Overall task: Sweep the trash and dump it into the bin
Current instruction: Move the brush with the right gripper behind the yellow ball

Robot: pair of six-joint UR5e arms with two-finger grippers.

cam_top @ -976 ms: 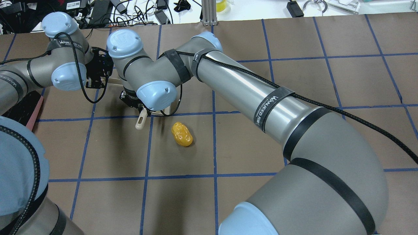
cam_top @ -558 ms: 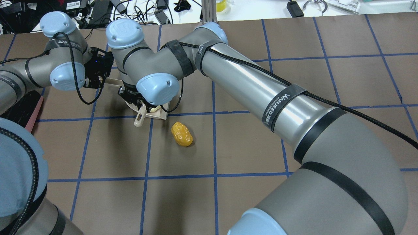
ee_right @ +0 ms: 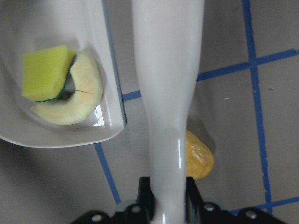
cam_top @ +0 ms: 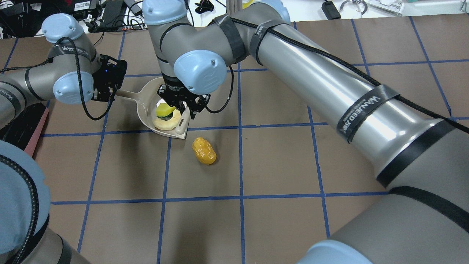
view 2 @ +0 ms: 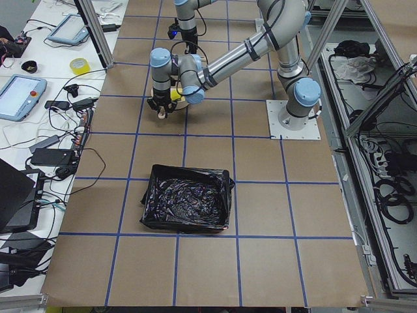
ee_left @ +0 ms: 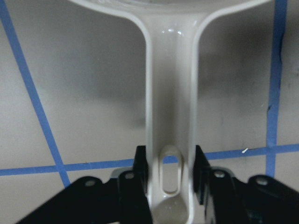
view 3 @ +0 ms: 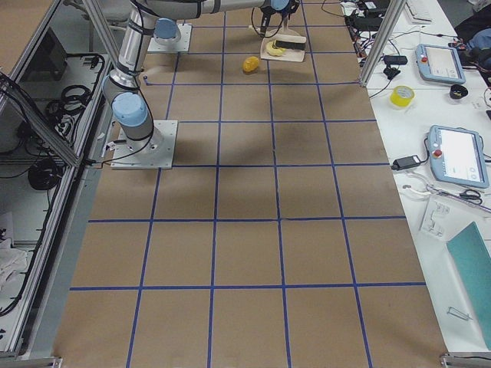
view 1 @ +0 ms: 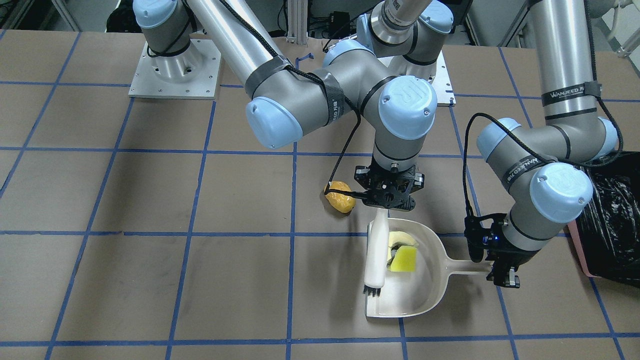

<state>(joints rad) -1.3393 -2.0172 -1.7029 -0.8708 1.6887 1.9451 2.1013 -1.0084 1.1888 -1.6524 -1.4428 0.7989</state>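
Leftmost in the overhead view, only a pink corner of the bin [cam_top: 38,126] shows; the exterior left view gives it whole, black-lined, well apart from the arms. Next, the left gripper [cam_top: 113,93] is clamped on the handle of the dustpan [cam_top: 143,110], its fingers [ee_left: 141,168] pressed to both sides in the wrist view. Inside the pan lie the sponge piece [cam_top: 164,109] and the wedge slice [cam_top: 166,124], touching. The right gripper [cam_top: 187,110] grips the brush [cam_top: 182,125] by its handle; the bristles [view 1: 372,290] show only from the front, at the pan's lip. Rightmost, the potato-like lump [cam_top: 204,150] sits on the table [cam_top: 278,165], outside the pan.
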